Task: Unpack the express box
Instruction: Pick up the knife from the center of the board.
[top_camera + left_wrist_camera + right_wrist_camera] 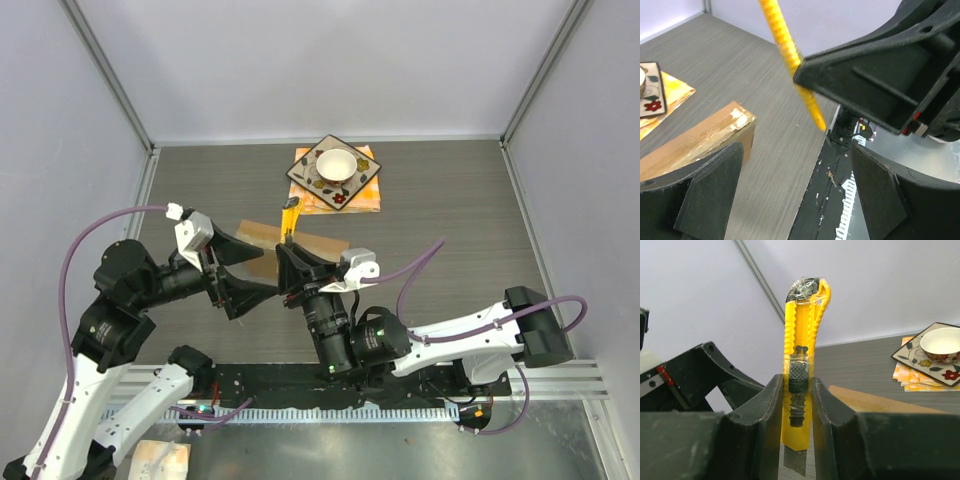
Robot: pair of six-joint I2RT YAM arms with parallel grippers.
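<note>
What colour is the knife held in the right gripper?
The knife is yellow with a black slider, clearest in the right wrist view.

A robot lab cell: blank grey walls (pixel 300 60) (metal-framed corners (pixel 131 110)) box in a wood-grain table (pixel 200 190).

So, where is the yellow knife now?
The knife is near the centre of the top view, clamped in the right tool, by the express box.

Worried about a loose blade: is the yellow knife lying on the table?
No, the right hand grips the yellow knife by its middle.
</note>
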